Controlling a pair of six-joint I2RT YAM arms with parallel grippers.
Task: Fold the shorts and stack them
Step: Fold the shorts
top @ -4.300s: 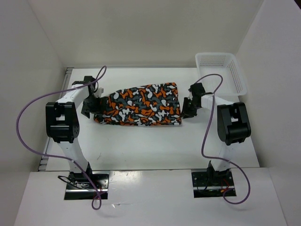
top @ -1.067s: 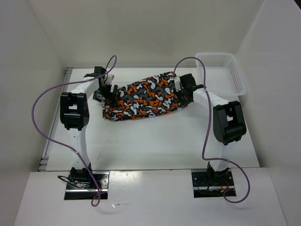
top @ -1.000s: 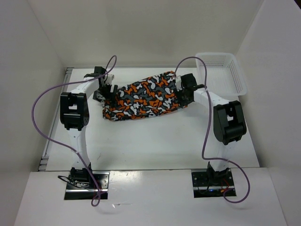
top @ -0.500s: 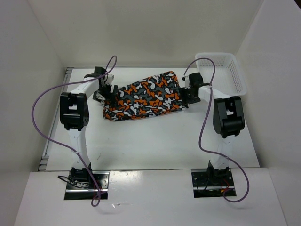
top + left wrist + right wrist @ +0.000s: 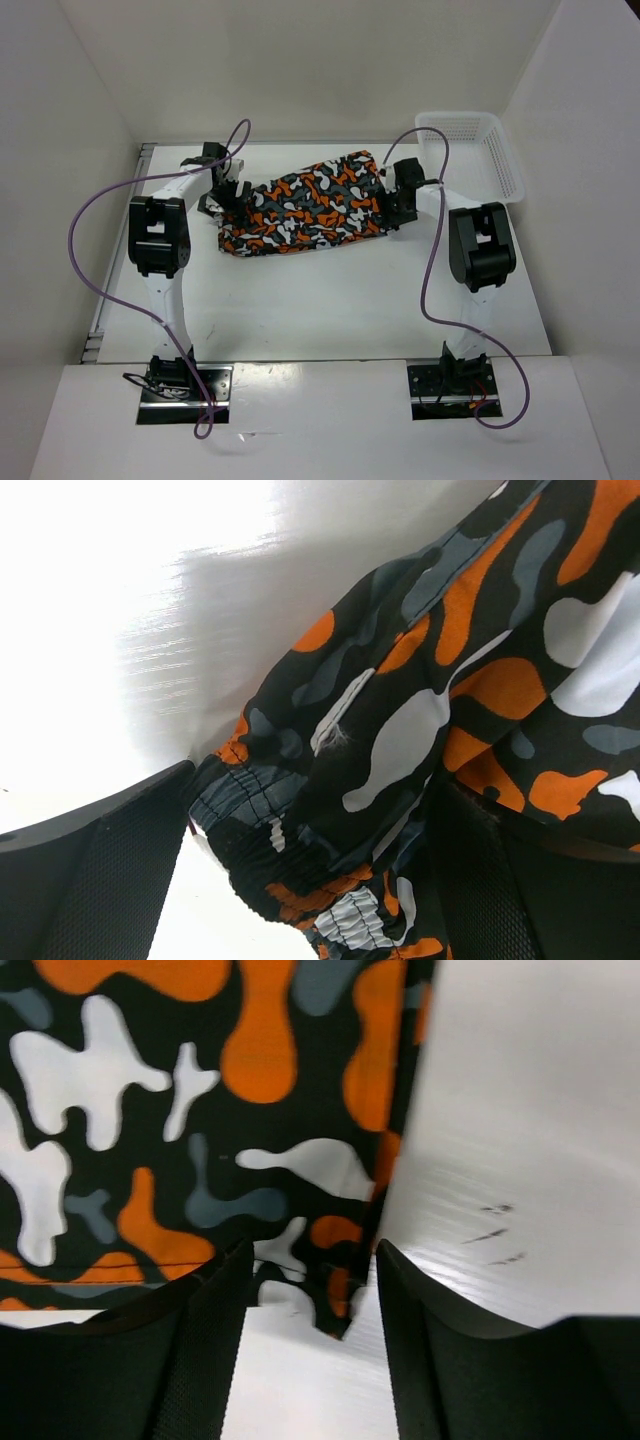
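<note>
Shorts (image 5: 305, 205) are straddled, jaws apart, by left gripper (image 5: 227, 196) and right gripper (image 5: 392, 206); fold could be undone by snagging.

Top cam looks down on whole table (image 5: 300, 310); wrist cams v. close on shorts (image 5: 305, 205), shared w/ top.

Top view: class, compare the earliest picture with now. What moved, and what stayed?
The shorts slid farther back, the left gripper and right gripper moving with them. The right gripper then backed off to the cloth's right edge, jaws apart. The basket stayed put.
</note>
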